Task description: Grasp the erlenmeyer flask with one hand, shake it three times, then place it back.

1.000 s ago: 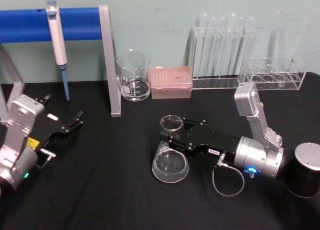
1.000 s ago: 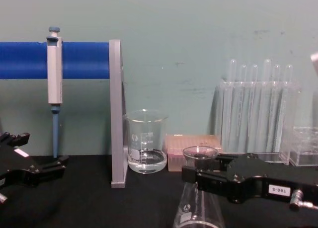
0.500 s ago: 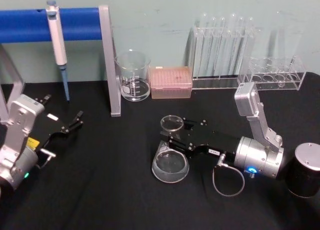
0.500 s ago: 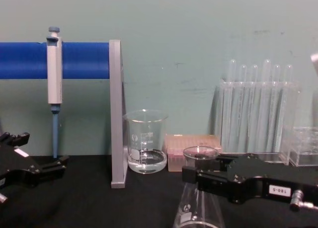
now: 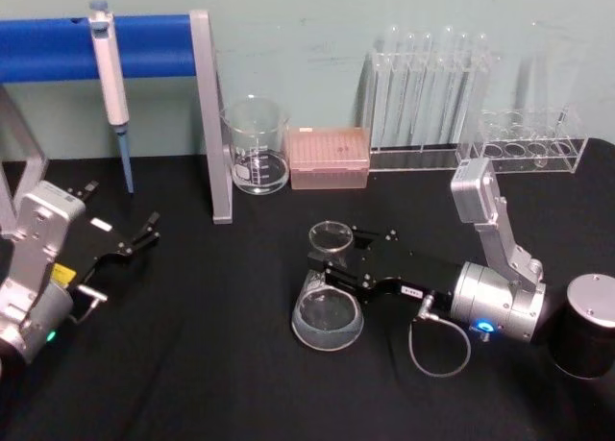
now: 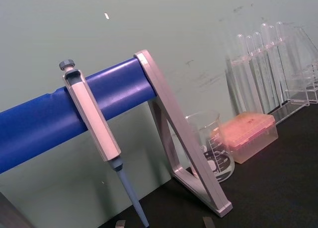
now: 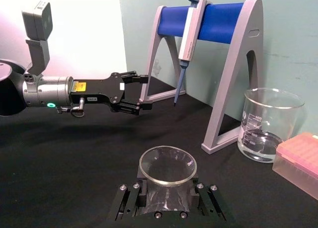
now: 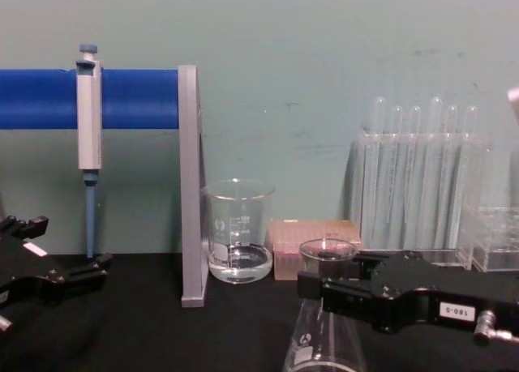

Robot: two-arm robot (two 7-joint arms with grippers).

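The erlenmeyer flask [image 5: 329, 314] stands on the black table in front of me, a clear glass cone with a flared rim [image 7: 168, 165]. My right gripper [image 5: 334, 250] reaches in from the right and is shut on the flask's neck just below the rim. In the chest view its black jaws [image 8: 324, 288] flank the neck of the flask [image 8: 326, 252], and the white "180-5" label shows on its body. My left gripper [image 5: 139, 237] rests open at the table's left side, far from the flask, and it also appears across the table as the left gripper [image 7: 139, 92].
A glass beaker [image 5: 256, 145] with some liquid stands behind, next to a pink tip box [image 5: 329, 157]. A pipette [image 5: 110, 71] hangs on the blue stand [image 5: 144, 45]. Test tubes in a rack [image 5: 428, 95] and a clear rack [image 5: 528, 141] line the back right. A black cylinder [image 5: 586, 328] sits at right.
The right gripper and the flask have not moved in the chest view. The left arm has not moved.
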